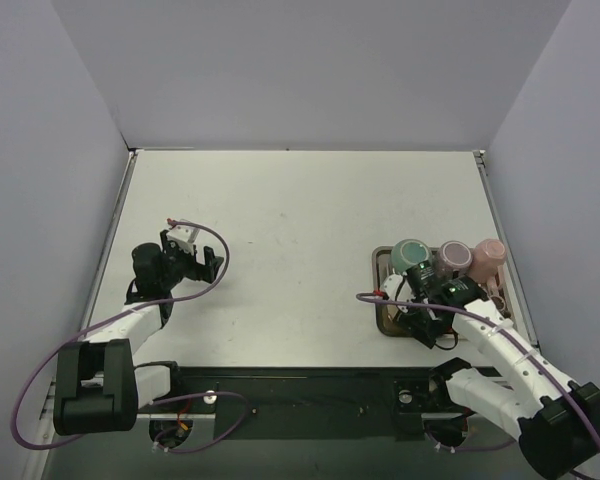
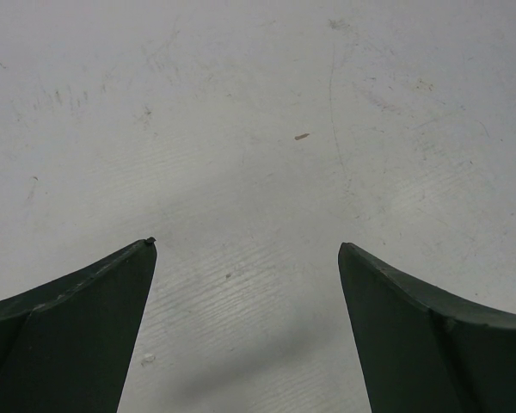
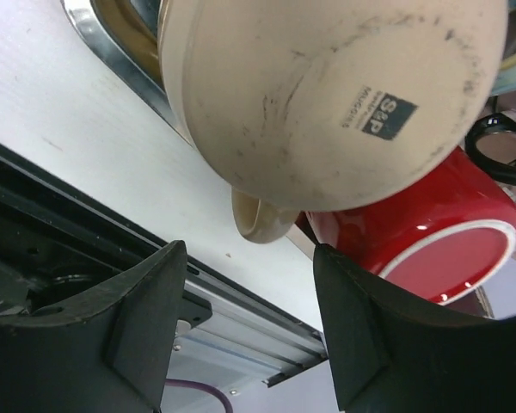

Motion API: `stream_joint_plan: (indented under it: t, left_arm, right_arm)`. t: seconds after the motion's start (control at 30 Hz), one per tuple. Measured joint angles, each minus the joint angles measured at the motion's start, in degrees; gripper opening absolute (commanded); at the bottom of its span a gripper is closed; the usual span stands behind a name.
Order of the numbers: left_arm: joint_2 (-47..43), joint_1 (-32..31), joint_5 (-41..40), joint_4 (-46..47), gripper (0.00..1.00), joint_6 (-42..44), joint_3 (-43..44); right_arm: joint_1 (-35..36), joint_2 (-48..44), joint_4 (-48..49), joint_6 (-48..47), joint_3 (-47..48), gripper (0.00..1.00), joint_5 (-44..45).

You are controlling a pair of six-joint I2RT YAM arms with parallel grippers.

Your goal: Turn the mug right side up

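Top external view: a white table (image 1: 300, 210) with plain walls on three sides. The left gripper (image 1: 208, 262) rests low over bare tabletop, well apart from everything. On the right, the right gripper (image 1: 420, 300) reaches into a metal tray (image 1: 383, 262) of crowded mugs; a teal mug (image 1: 410, 254), a mauve mug (image 1: 450, 258) and a pink mug (image 1: 488, 255) stand along its far side. Left wrist view: two dark fingers (image 2: 86, 327) are spread wide over scuffed table, holding nothing. Right wrist view: a cream mug (image 3: 327, 95) fills the frame, its stamped base facing the camera, so it sits bottom-up in the tray, leaning against a red mug (image 3: 430, 232). Its handle (image 3: 256, 222) hangs just beyond the gap between the right fingers (image 3: 138, 335), which are parted and not yet gripping anything visible. The step appears to be the approach to grasp the cream mug. The next move likely calls for closing on the handle or wall, then lifting clear of the neighbours before rotating it upright.
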Motion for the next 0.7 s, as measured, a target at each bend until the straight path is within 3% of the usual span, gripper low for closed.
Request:
stream_joint_plan:
  t: [0.2, 0.4, 0.47, 0.7]
  left_arm:
    - [0.0, 0.0, 0.0, 0.2, 0.99, 0.0, 0.0]
    - [0.0, 0.0, 0.1, 0.8, 0.98, 0.3, -0.3]
    - [0.0, 0.0, 0.3, 1.0, 0.98, 0.5, -0.7]
    - [-0.5, 0.0, 1.3, 2.4, 0.99, 1.1, -1.9]
  right_arm:
    - [-0.1, 4.4, 5.2, 2.8, -2.2, 0.47, 0.7]
    - [0.1, 15.6, 7.8, 5.5, -0.7, 0.42, 4.1]
    - [0.7, 19.2, 7.7, 7.1, 1.2, 0.35, 5.9]
    - [0.7, 24.2, 10.0, 11.6, 4.4, 0.36, 8.8]
